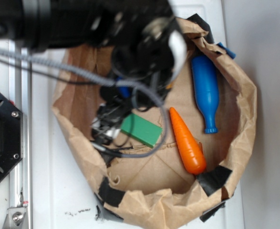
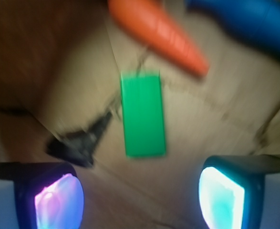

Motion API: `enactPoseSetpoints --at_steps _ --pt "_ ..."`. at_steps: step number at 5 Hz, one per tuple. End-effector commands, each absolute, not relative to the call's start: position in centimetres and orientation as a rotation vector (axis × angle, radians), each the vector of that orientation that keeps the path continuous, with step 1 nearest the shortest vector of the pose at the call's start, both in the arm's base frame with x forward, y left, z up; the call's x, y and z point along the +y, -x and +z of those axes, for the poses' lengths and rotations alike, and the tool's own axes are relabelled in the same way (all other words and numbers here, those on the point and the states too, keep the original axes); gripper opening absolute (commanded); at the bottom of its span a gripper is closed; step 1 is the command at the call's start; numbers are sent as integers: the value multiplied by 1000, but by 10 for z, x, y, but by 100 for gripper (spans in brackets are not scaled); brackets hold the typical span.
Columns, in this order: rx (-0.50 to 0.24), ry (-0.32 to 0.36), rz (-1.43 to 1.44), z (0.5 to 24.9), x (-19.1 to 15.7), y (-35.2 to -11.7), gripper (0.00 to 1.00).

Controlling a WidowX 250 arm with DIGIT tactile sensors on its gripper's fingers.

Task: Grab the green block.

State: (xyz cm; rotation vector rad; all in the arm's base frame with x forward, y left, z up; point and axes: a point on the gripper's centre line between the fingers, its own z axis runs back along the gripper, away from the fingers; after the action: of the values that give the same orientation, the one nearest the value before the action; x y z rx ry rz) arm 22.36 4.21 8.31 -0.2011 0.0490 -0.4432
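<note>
Green block (image 2: 144,115) is lying flat on the brown paper floor of the bag (image 1: 240,124), sitting at the centre of the wrist view, above and between the two fingertips of the gripper (image 2: 140,198). The gripper is standing spread wide, one lit pad (image 2: 58,200) showing at the lower left of the frame and the other at the lower right, and neither pad is touching the block. In the exterior view the block (image 1: 142,130) is resting left of centre on the bag floor, just right of the blurred gripper parts at about (image 1: 106,129). The arm (image 1: 82,21) is reaching in from the upper left of the exterior frame and pointing down into the bag, with a grey cable (image 1: 149,95) looping around near the block. An orange carrot (image 1: 187,142) is lying just right of the block, apart from it, and a blue bottle-shaped toy (image 1: 205,93) is lying at the upper right, beside the carrot's tip. The bag is a crumpled brown paper one with black tape patches (image 1: 215,179) on its rim, resting on a white surface (image 1: 49,191). A black mount (image 1: 1,138) is sitting at the left edge.
</note>
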Motion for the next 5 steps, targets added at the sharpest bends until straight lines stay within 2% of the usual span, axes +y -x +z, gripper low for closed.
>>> enactPoseSetpoints --at_steps 1,3,4,5 --pt "-45 194 -440 94 32 -236 100" --pt "-45 194 -440 94 32 -236 100" --pt "-158 185 -429 75 27 -253 100" --pt "-166 158 -445 63 23 -261 100"
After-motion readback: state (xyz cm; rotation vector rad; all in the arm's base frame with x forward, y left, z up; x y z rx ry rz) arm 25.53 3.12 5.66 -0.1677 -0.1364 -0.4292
